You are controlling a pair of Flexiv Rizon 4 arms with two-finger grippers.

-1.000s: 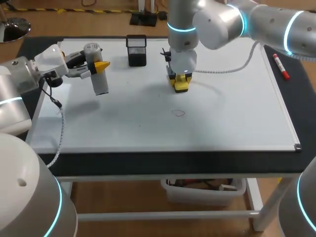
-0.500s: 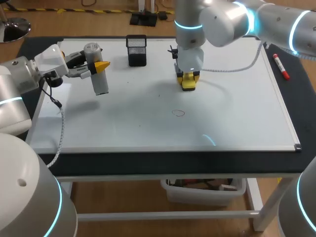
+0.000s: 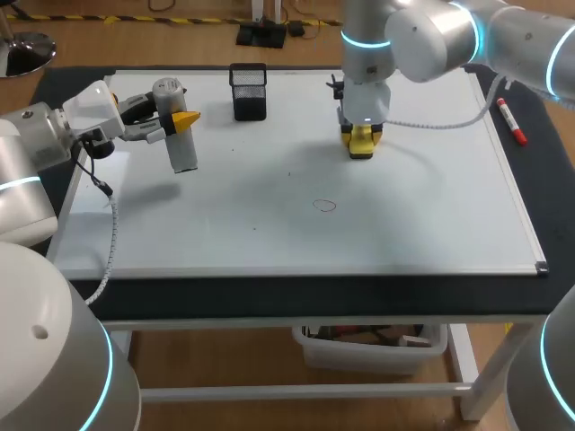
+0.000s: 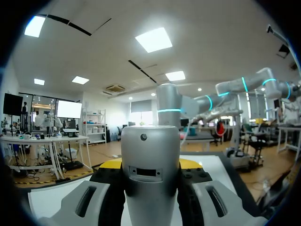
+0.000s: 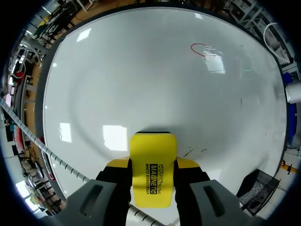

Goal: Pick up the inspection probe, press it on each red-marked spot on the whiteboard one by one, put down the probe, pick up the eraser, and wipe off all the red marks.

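Head view shows cylindrical probe (image 3: 184,153), rectangular yellow eraser (image 3: 360,148).

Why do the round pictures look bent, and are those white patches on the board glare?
Right wrist view: a fisheye lens curves the whiteboard into a bowl; the white patches near the eraser look like reflected ceiling lights. Left wrist view: same bending, with the probe looming large. Head view: straight edges, soft arm shadows, no strong glare.

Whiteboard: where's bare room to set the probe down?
Bare: the whiteboard strip on the near side of the red mark, and the stretch between eraser and marker. Crowded: far left, around the probe and mesh holder.
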